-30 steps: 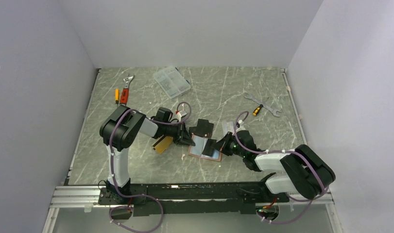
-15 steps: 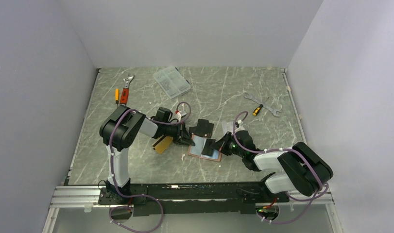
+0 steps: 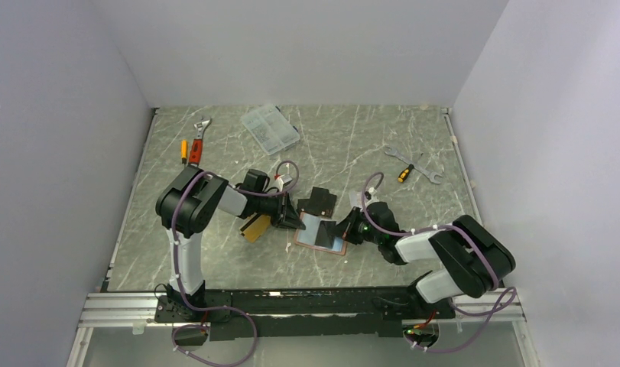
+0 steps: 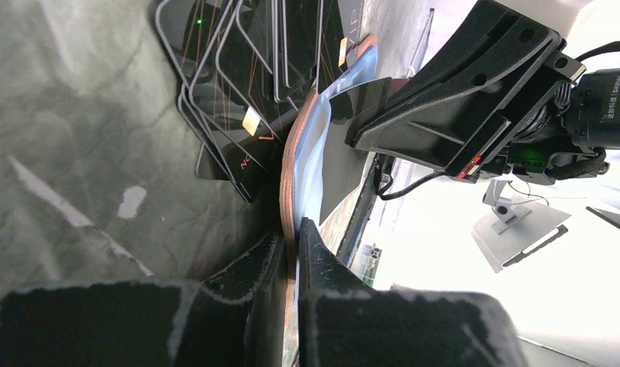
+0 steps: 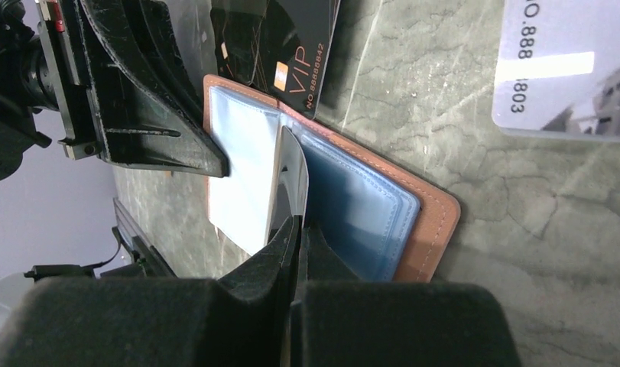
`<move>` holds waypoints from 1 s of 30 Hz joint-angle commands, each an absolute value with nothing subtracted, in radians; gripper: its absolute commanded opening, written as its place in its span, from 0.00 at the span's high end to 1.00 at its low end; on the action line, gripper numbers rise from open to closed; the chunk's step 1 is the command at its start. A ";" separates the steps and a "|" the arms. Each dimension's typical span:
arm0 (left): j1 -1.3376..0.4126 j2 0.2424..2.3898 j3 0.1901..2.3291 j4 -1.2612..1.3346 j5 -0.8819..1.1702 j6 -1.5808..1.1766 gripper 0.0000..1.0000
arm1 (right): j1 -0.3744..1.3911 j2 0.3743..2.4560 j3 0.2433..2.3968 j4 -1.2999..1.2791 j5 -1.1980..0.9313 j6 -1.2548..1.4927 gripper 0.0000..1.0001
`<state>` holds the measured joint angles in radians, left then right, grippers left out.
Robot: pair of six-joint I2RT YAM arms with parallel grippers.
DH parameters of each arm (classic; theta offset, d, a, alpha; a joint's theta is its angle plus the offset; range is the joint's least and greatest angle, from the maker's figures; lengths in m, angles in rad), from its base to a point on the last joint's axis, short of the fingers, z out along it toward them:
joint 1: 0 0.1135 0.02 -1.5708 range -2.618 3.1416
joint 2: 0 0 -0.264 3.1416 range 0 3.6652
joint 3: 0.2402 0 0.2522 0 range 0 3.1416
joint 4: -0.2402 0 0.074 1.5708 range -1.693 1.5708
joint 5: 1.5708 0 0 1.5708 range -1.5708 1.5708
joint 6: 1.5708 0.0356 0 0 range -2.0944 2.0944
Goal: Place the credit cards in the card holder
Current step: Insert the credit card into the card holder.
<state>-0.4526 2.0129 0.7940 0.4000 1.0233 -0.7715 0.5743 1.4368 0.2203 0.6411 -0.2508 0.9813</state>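
The card holder [image 3: 318,234] lies open on the table, salmon outside [image 5: 433,222] and pale blue inside [image 5: 352,206]. My left gripper [image 3: 294,220] is shut on its left edge; the salmon cover [image 4: 288,176] sits pinched between the jaws of the left gripper [image 4: 293,229]. My right gripper [image 3: 342,228] is shut on a thin black credit card [image 5: 293,180] standing on edge over the holder's fold, in the grip of the right gripper [image 5: 299,223]. An orange credit card [image 3: 254,227] lies left of the holder. A silver card [image 5: 566,69] lies flat beyond it.
Black VIP cards [image 3: 319,202] are fanned just behind the holder [image 4: 245,92]. A clear compartment box [image 3: 270,128] sits at the back. A wrench and a screwdriver [image 3: 404,173] lie back right. An adjustable wrench [image 3: 202,128] and an orange tool [image 3: 186,150] lie back left.
The right arm has pushed slightly left and forward with its card, toward the holder's middle. The left gripper has held its place on the holder's edge.
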 commanded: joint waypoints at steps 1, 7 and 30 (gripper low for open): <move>-0.475 1.995 0.783 0.402 0.988 -0.745 0.89 | 0.594 1.528 0.256 0.556 -0.337 0.935 1.00; -0.476 1.993 0.785 0.403 0.989 -0.745 0.89 | 0.586 1.566 0.272 0.557 -0.358 0.930 1.00; -0.481 1.973 0.801 0.332 0.968 -0.709 0.62 | 0.584 1.529 0.247 0.551 -0.415 0.858 1.00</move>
<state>-0.4458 1.9659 0.7898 0.3508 1.0096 -0.7425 0.5507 1.5127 0.2634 0.6785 -0.3515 0.9180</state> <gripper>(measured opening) 0.401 0.007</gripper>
